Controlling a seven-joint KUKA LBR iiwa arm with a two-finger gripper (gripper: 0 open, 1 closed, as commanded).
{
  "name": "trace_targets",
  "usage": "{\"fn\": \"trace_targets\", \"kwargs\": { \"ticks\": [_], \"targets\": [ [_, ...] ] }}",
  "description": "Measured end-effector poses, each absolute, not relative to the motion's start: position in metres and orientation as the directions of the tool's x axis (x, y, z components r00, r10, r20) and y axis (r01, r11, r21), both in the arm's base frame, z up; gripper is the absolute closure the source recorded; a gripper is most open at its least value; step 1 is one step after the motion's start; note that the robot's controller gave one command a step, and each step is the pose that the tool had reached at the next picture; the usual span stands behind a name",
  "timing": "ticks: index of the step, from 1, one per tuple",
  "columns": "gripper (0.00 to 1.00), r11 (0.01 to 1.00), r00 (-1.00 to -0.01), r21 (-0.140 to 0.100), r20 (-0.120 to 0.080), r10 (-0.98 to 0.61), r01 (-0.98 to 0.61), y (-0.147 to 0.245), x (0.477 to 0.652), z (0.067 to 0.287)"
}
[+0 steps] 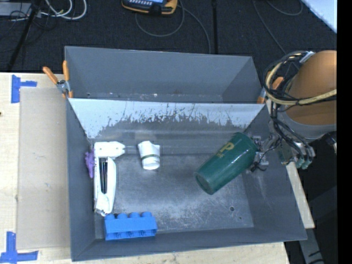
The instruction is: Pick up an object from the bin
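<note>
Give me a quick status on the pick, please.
Gripper at right of bin, beside green cup. Cup lies on its side. Nothing between them.

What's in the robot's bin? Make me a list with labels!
bin: grey metal
green cup: lying on its side, right part of the bin
gripper: at the green cup's upper right end
small white tub: left of the middle
white tool: left side, a purple thing against it
blue brick: front left corner
</note>
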State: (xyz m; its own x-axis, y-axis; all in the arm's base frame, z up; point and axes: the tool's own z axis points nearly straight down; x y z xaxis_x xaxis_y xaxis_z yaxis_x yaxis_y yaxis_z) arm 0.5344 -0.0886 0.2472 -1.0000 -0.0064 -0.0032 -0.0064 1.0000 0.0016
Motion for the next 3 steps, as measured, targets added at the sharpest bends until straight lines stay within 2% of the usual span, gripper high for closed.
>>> {"fn": "trace_targets", "kwargs": {
  "ticks": [1, 2, 3],
  "targets": [
    [1.00, 1.000, -1.000, 0.003, 0.005, -0.007, -0.007, -0.088, 0.533, 0.243],
    [1.00, 1.000, -1.000, 0.002, 0.000, -0.003, -0.003, -0.089, 0.540, 0.224],
    [1.00, 1.000, -1.000, 0.002, 0.000, -0.020, -0.020, -0.089, 0.543, 0.176]
  ]
}}
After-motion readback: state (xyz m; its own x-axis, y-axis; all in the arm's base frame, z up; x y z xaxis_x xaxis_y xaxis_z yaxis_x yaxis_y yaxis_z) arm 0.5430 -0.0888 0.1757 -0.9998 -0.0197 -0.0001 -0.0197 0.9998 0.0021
